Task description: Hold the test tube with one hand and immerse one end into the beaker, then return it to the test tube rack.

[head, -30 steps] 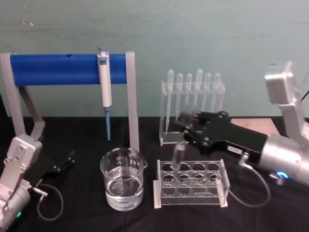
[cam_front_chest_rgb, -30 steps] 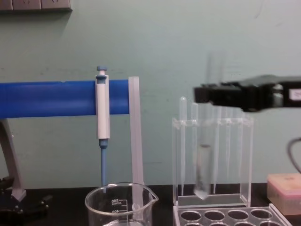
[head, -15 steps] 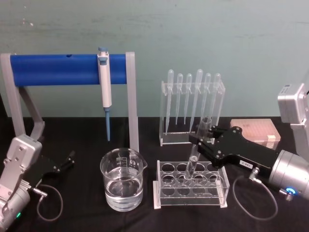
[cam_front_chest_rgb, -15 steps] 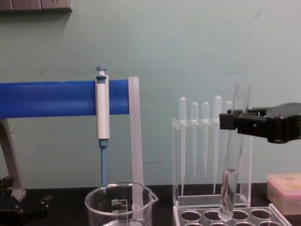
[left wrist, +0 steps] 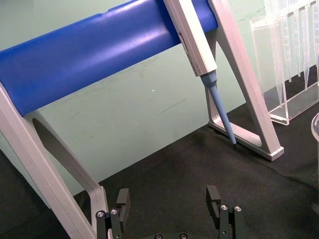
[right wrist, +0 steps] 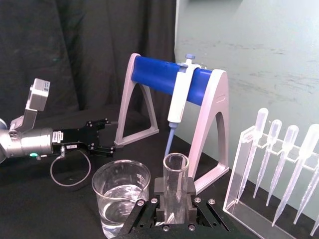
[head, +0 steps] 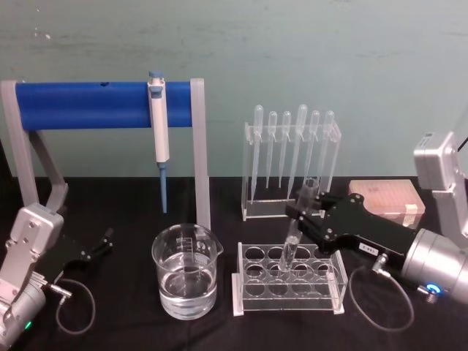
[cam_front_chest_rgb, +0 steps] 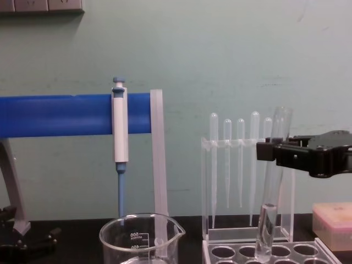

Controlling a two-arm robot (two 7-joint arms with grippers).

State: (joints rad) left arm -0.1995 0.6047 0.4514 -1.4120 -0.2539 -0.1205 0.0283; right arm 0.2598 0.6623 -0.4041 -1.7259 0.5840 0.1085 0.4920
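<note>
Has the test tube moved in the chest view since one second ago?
Yes. Held by the right gripper, the test tube has shifted right and down against the pipette stand; its bottom is now just above a hole of the test tube rack.

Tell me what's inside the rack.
The tube's lower end sits just above the holes, gripped by the right tool, which partly covers the rack's far right corner.

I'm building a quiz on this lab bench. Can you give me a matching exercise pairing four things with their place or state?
1. clear glass test tube
2. wide glass beaker
3. white-and-blue pipettor
4. black left gripper

A. hanging on the blue-bar stand
B. open, parked at the far left
C. part-filled with clear liquid
D. gripped by the right gripper, lower end at the clear plastic rack

Pairs: 1-D, 2-C, 3-A, 4-B
</note>
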